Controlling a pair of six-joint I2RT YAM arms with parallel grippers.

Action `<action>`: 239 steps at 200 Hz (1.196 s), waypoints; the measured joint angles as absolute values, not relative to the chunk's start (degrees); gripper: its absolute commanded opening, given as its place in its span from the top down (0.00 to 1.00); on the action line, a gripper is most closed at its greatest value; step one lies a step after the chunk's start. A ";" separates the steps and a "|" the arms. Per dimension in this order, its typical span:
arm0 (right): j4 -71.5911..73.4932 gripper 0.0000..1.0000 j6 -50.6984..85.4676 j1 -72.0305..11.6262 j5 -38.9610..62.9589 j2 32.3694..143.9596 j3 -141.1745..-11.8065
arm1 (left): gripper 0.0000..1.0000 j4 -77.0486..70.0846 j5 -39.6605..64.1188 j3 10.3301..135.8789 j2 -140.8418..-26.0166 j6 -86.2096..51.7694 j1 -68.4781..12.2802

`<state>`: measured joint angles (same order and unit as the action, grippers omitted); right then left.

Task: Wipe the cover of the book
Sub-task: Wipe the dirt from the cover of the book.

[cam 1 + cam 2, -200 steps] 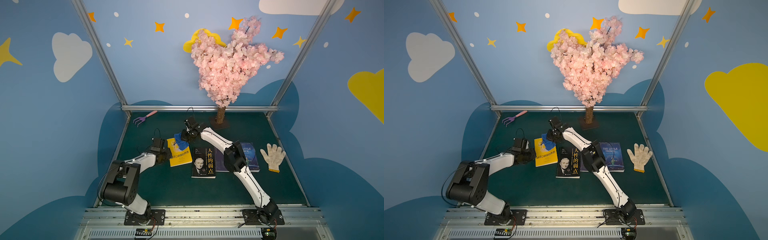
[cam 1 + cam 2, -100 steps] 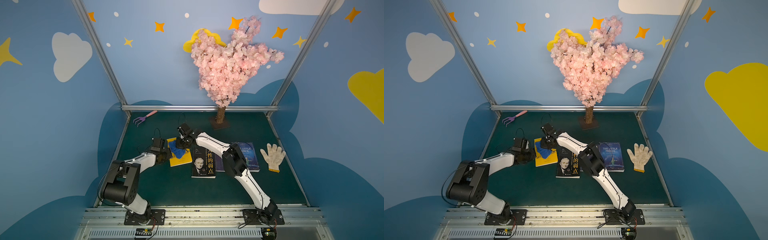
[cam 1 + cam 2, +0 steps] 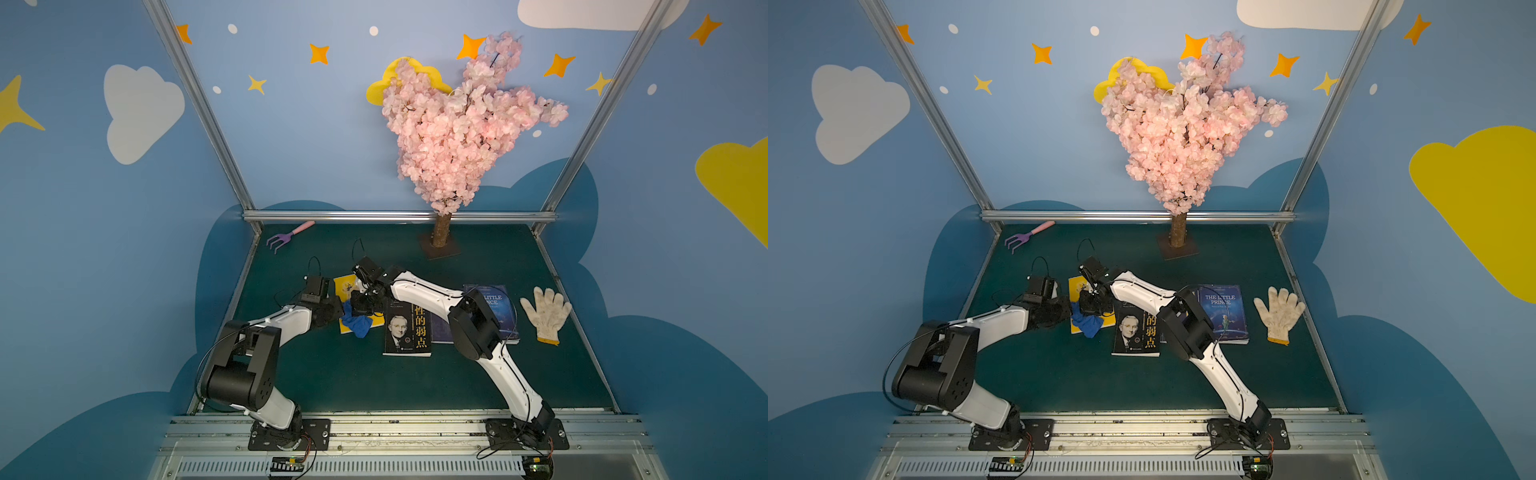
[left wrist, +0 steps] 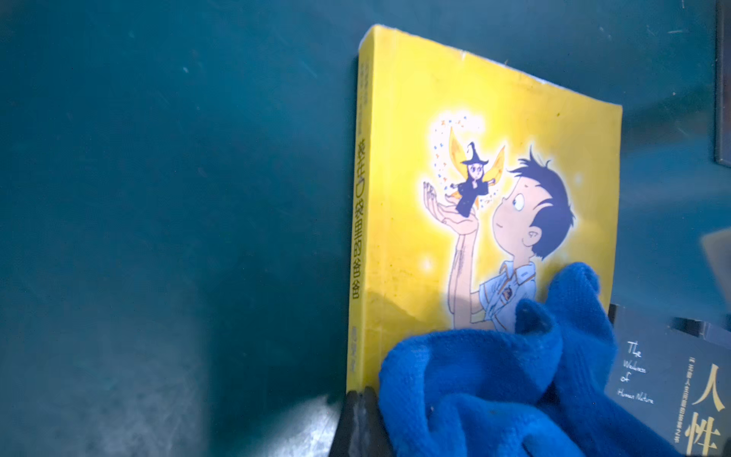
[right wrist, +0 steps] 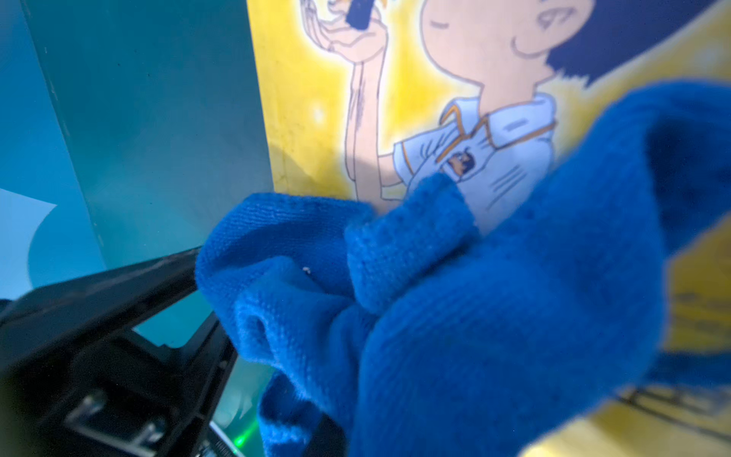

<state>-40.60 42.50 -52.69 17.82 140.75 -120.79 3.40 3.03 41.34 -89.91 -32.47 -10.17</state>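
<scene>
Left wrist alone shows book (image 4: 411,99) spine; right jaws grasp cloth (image 4: 494,387), left jaws clenched.

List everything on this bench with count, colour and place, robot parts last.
yellow book: 1, yellow, flat, left of centre, partly under the cloth
blue cloth: 1, blue, bunched on the yellow book's near end
black book: 1, black with gold characters, centre, right beside the yellow book
blue book: 1, dark blue, right of the black book, partly behind the right arm
glove: 1, white, right side
rake: 1, purple head and pink handle, far left corner
blossom tree: 1, pink, at the far edge
table: 1, dark green
left gripper: 1, black, shut, at the yellow book's spine edge
right gripper: 1, black, shut on the blue cloth
</scene>
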 measured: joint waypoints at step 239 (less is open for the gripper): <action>-41.56 1.00 38.28 -48.10 16.67 137.84 -116.16 | 0.97 3.38 3.14 41.34 -89.91 -32.47 -10.17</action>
